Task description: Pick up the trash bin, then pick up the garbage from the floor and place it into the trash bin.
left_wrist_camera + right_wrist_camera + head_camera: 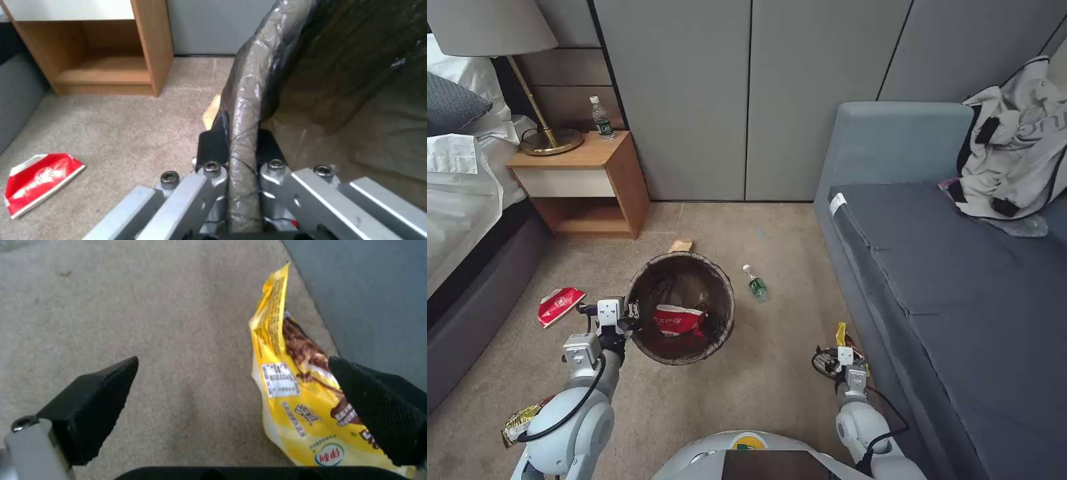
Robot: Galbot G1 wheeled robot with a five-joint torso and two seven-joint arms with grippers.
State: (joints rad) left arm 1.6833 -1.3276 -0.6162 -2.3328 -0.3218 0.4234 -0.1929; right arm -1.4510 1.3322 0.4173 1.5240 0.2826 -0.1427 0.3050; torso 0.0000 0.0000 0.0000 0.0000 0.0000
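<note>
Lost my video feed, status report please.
Left gripper shut on bag-lined round dark trash bin rim. Right gripper open around yellow snack wrapper beside grey sofa. Nothing blocking.

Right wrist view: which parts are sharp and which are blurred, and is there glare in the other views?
Right wrist view: the yellow snack wrapper is readable, while the black fingers at the edge look soft. Left wrist view: the bin liner shows pale sheen along the rim held by the left gripper. Head view: even light, straight wall panels lean outward.
</note>
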